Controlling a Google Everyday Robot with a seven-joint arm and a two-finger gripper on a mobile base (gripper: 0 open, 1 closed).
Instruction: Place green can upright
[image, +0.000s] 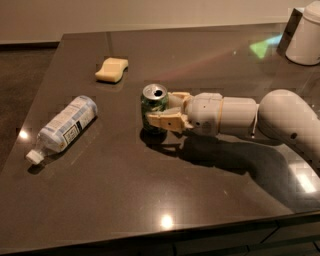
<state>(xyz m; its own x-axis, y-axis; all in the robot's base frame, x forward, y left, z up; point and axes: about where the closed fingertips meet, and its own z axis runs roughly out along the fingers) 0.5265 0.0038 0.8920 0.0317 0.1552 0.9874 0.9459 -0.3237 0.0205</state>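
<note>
The green can stands upright on the dark table, near its middle, with its silver pull-tab top facing up. My gripper reaches in from the right and its tan fingers sit on either side of the can, opening to let it go. The white arm stretches away to the right edge of the view. The can's base seems to rest on the table surface.
A clear plastic bottle with a white-blue label lies on its side at the left. A yellow sponge lies at the back left. A white container stands at the back right corner.
</note>
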